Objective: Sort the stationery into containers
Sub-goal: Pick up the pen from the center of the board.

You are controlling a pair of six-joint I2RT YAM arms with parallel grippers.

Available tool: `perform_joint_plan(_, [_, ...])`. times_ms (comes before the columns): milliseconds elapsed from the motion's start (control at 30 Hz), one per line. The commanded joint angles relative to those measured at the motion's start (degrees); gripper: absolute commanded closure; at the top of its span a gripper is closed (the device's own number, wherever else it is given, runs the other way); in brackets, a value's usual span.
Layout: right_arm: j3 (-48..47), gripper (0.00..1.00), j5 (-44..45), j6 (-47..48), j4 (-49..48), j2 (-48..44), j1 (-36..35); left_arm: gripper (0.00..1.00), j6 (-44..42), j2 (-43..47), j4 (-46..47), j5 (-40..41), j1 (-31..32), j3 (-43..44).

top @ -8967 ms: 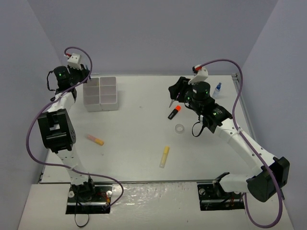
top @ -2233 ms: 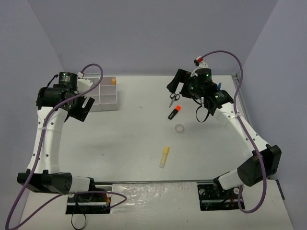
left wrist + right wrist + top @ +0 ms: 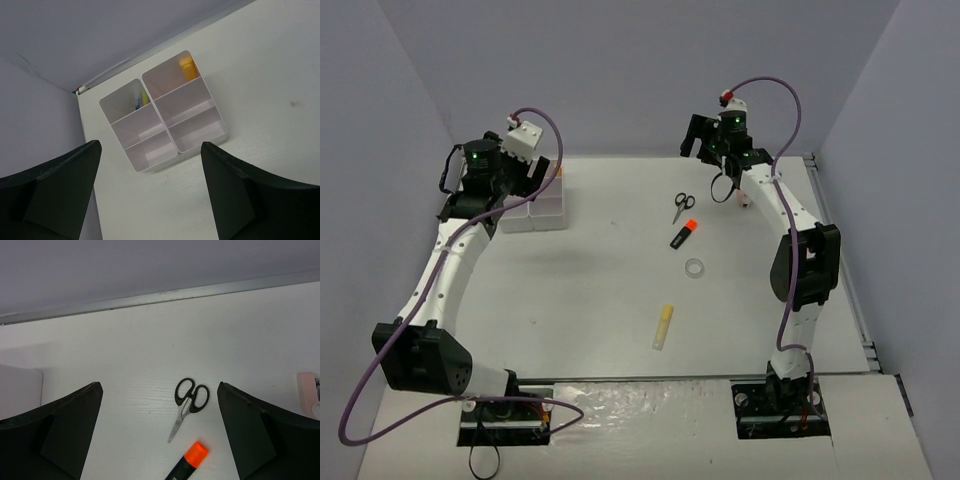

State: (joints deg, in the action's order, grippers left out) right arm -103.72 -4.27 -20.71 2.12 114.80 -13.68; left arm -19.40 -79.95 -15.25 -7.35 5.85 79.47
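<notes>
Black-handled scissors (image 3: 683, 207) (image 3: 187, 402) lie on the table beside the orange-black marker (image 3: 684, 234) (image 3: 190, 461). Nearer me sit the clear tape ring (image 3: 695, 268) and the yellow stick (image 3: 663, 327). The white six-compartment tray (image 3: 548, 206) (image 3: 196, 131) stands at the far left, with an orange piece (image 3: 187, 68) in one far compartment and yellow and blue bits (image 3: 141, 100) in the other. My left gripper (image 3: 533, 176) (image 3: 150, 200) hangs open and empty above the tray's near side. High over the scissors, my right gripper (image 3: 700, 136) (image 3: 160, 440) is open and empty.
A pink piece (image 3: 306, 386) (image 3: 745, 200) lies right of the scissors, below the right arm's forearm. The back wall runs close behind both grippers, and the left wall stands just beside the tray.
The left arm has swung from the tray's left side to above it. The right arm has come down and pulled back toward the far wall. The stick once lying front left is gone from the table.
</notes>
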Motion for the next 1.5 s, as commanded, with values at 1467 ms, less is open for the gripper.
perform_joint_plan(1467, [14.3,0.12,10.4,-9.8,18.1,-14.6,-7.5,0.29,5.7,-22.3,-32.3,-8.0,9.0,29.9])
